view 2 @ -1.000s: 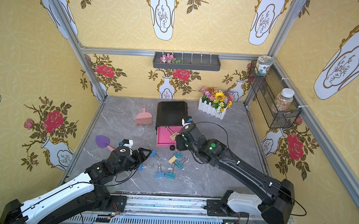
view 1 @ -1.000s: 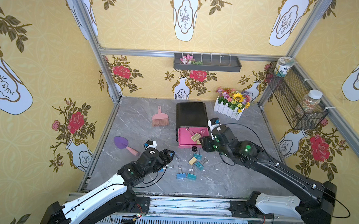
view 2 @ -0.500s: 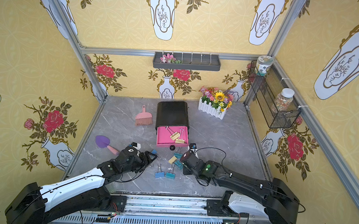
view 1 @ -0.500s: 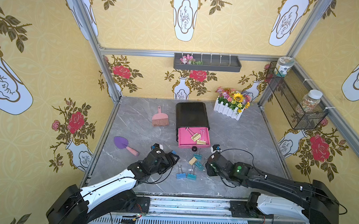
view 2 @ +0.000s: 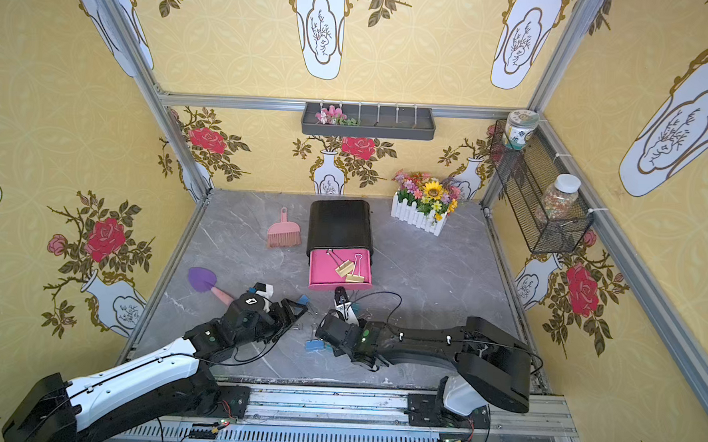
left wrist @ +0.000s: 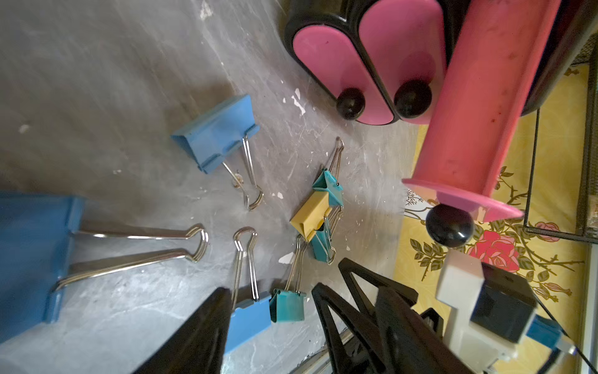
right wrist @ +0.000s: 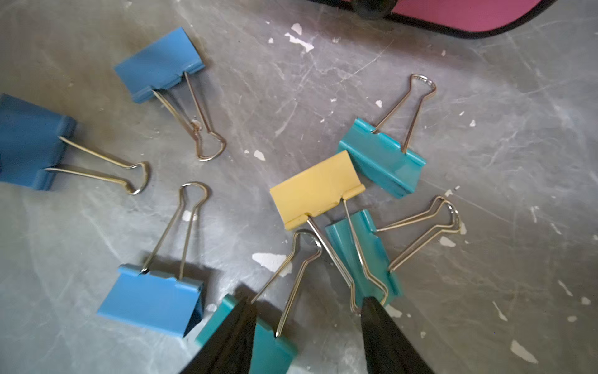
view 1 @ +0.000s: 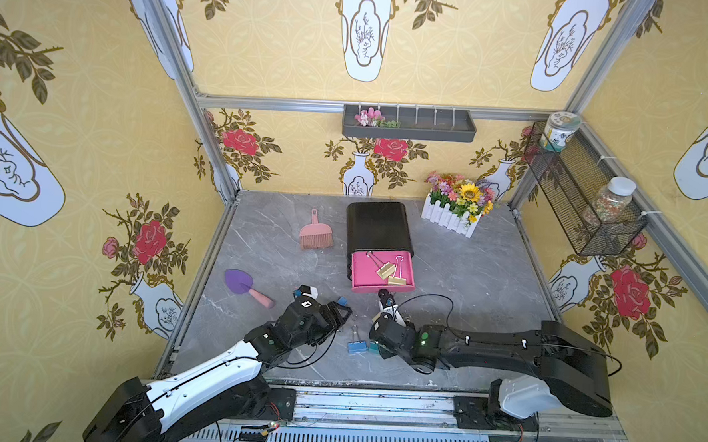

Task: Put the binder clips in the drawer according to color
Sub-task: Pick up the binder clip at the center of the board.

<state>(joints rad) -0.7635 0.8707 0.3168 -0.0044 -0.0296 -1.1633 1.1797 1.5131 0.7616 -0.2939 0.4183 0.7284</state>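
Right gripper (right wrist: pixel 307 302) back from pink drawer (view 1: pixel 362 274), jaws wide over binder clips (right wrist: pixel 317 189).
Left gripper (view 1: pixel 341 318) wide, empty; clips folded metal, wire-looped, near surface's (view 1: pixel 466 278) front edge.

Both top views are taken from high above the front edge, angled down toward the back wall (view 1: pixel 305 157); the whole table (view 1: pixel 466 278) is covered. Both wrist views are set close over the table, and the same scattered binder clips (right wrist: pixel 315 189) and pink drawer front (right wrist: pixel 469 13) are shared.
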